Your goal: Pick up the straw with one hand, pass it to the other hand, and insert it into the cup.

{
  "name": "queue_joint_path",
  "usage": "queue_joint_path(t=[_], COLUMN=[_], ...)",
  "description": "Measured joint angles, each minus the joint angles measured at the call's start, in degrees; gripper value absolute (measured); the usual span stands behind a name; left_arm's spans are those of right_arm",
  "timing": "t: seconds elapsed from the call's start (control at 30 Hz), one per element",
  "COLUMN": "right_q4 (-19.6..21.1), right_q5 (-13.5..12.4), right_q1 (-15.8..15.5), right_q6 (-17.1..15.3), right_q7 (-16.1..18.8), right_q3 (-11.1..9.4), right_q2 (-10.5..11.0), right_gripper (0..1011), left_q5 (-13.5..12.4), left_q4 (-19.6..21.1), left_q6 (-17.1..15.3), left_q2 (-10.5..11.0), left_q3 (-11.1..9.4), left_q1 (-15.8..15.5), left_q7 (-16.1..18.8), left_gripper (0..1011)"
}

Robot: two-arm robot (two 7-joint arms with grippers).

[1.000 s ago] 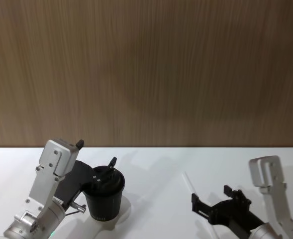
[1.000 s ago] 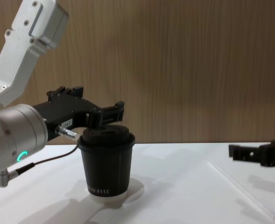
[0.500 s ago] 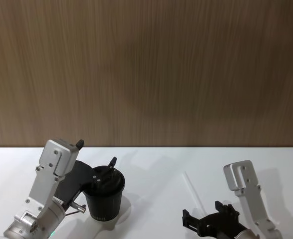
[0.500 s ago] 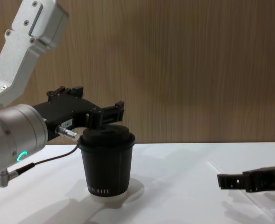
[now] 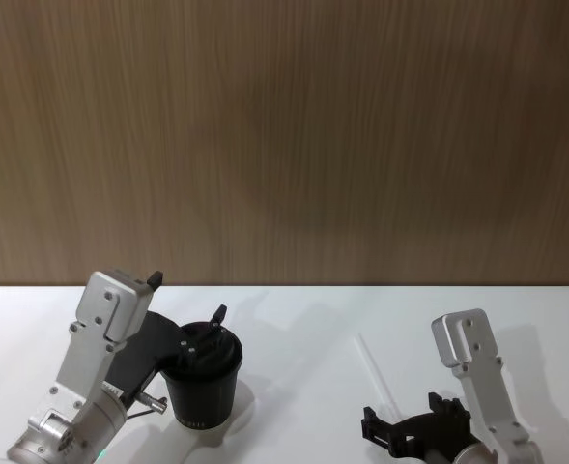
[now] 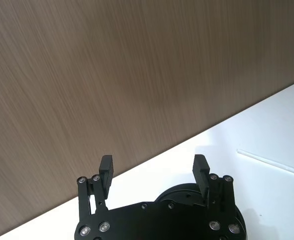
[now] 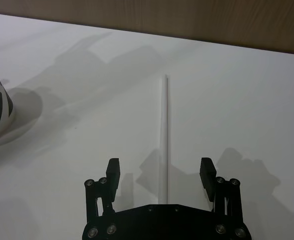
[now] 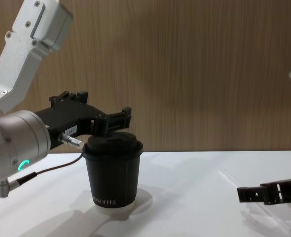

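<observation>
Lying untouched on the table [image 7: 266, 100], the straw [image 7: 164, 125] sits between the spread fingers of the right end effector [image 7: 159, 167] low over it, so grasp, handover and insertion all remain, while the left end effector [image 6: 155, 165], also released, hovers just over the cup [image 8: 113, 173].

Cup [image 8: 113, 173] black, base lettering looks white. Straw [image 7: 164, 125] white, desk [image 7: 261, 100] white. Black too: left hand [image 6: 154, 170], right hand [image 7: 159, 166]. Wall [image 5: 284, 135] brown, vertical wood grain.
</observation>
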State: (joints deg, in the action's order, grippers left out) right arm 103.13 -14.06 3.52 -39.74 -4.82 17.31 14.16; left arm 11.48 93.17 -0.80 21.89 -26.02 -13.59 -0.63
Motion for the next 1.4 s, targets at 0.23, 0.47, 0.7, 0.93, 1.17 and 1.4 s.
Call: queue_joint_path(t=[0.23,0.47,0.7,0.93,1.17,1.4], right_q4=[0.6,1.3,1.9,2.0,2.0,1.7], right_q5=[0.4,0.5,0.5,0.8,0.8,0.8], right_q1=[-0.2,-0.8,-1.4,-1.8,-2.1,-2.3], right_q6=[-0.8,-1.8,-2.3,-2.4,-2.2,-2.0], right_q7=[-0.3,0.0,0.7,1.3,1.7,2.2], right_q3=[-0.3,-0.5,-0.7,-1.1,-1.6,-2.1], right_q2=[-0.2,-0.1,0.4,0.8,0.9,0.9], right_gripper=[1001,1001,1001,1001,1001,1001], left_q5=[0.0,0.0,0.0,0.0,0.0,0.0], left_q4=[0.0,0.0,0.0,0.0,0.0,0.0], left_q6=[0.0,0.0,0.0,0.0,0.0,0.0], left_q2=[0.0,0.0,0.0,0.0,0.0,0.0], left_q3=[0.0,0.0,0.0,0.0,0.0,0.0], left_q1=[0.0,0.0,0.0,0.0,0.0,0.0], left_q7=[0.0,0.0,0.0,0.0,0.0,0.0], left_gripper=[1003,1003,1003,1003,1003,1003])
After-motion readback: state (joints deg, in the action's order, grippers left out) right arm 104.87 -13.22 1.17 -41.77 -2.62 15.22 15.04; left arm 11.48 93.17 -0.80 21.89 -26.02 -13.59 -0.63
